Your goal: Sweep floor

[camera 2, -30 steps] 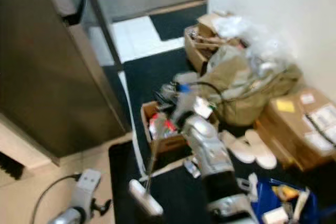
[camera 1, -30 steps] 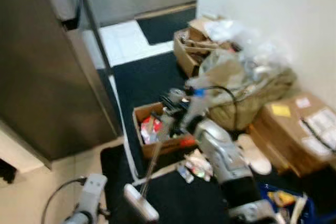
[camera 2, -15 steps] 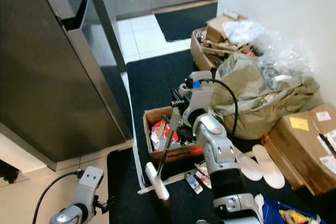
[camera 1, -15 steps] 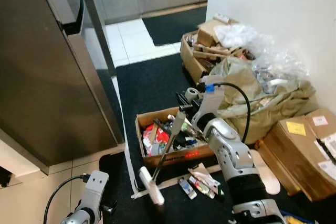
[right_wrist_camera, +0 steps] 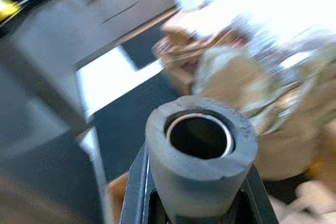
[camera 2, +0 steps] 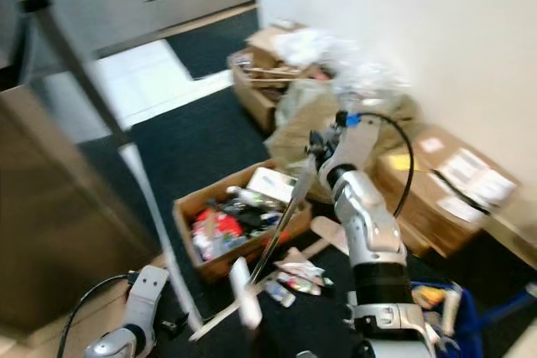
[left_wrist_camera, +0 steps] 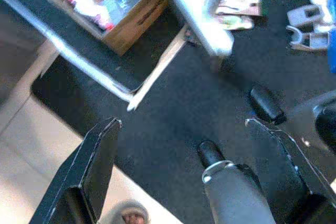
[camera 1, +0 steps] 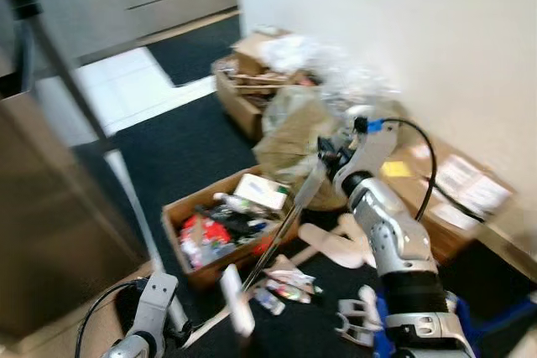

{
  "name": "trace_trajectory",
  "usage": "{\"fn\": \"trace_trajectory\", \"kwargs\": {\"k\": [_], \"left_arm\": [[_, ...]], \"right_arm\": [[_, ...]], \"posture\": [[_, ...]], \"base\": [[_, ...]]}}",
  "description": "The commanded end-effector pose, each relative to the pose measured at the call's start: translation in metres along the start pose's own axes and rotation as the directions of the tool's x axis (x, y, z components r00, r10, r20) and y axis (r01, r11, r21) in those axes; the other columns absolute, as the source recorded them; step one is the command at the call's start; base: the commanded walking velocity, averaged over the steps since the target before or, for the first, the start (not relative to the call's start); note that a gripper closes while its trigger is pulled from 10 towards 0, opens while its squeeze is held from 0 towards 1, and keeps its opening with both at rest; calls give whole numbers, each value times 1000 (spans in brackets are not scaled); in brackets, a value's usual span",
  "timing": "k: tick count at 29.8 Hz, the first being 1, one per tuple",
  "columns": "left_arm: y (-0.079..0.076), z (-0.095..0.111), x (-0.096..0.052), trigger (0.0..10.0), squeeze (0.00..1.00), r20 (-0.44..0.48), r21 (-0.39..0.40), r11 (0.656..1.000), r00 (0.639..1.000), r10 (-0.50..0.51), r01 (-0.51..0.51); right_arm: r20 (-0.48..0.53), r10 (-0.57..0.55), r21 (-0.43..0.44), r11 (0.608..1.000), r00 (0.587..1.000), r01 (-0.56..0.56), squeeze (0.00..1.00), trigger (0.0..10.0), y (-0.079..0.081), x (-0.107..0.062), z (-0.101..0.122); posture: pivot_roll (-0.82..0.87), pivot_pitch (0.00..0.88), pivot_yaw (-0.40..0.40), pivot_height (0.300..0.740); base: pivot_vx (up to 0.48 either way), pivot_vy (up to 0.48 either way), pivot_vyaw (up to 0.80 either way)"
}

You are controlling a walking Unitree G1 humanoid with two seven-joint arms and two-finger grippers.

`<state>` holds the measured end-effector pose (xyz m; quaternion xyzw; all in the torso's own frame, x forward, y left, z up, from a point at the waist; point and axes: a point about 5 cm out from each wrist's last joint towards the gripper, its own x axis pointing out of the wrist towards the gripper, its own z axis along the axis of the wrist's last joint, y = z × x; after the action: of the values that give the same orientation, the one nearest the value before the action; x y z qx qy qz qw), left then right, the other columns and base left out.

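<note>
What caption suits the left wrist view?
Open left gripper hangs above dark carpet, near the broom head and cardboard box.

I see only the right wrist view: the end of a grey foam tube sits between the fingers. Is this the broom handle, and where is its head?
Observer: Yes. The right gripper is shut on the top of the broom handle. The handle slants down to the white head, which is low at the dark mat.
Operator: What lies near the head?
Observer: A few small packets lie on the mat right beside it, in front of an open cardboard box full of items.
Operator: And the left arm?
Observer: The left gripper is open and holds nothing. It hangs low over the mat, apart from the head.
</note>
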<state>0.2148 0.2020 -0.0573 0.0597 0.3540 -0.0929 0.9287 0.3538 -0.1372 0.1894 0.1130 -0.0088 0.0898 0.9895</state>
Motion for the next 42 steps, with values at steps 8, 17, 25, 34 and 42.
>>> {"fn": "trace_trajectory", "kwargs": {"k": [8, 17, 25, 34, 42], "left_arm": [[7, -6, -3, 10000, 0, -34, -2, 1000, 999, 23, -23], [10, -9, -5, 10000, 0, -43, 2, 1000, 999, 31, -30], [9, -10, -5, 10000, 0, -43, 4, 1000, 999, 28, -28], [10, -12, -6, 10000, 0, -54, 4, 1000, 998, 27, -27], [10, -11, -6, 10000, 0, -53, 2, 1000, 998, 29, -29]], "right_arm": [[12, 0, -27, 1000, 1000, 0, 0, 10000, 8, 1, 7], [16, -43, -40, 998, 999, 44, 0, 10000, 4, -1, 9], [48, -123, -55, 991, 991, 125, 0, 10000, -7, -2, 17], [58, -175, -58, 982, 983, 178, 0, 10000, -16, -4, 24], [54, -172, -36, 984, 984, 174, 0, 10000, -15, -4, 25]], "posture": [[-47, 101, 112, 740], [-45, 109, 116, 740], [-43, 116, 118, 740], [-47, 120, 120, 740], [-47, 122, 120, 740]], "base": [[0, 0, -731], [0, 0, -62], [0, 0, -288], [0, 0, -763], [0, 0, -763]]}}
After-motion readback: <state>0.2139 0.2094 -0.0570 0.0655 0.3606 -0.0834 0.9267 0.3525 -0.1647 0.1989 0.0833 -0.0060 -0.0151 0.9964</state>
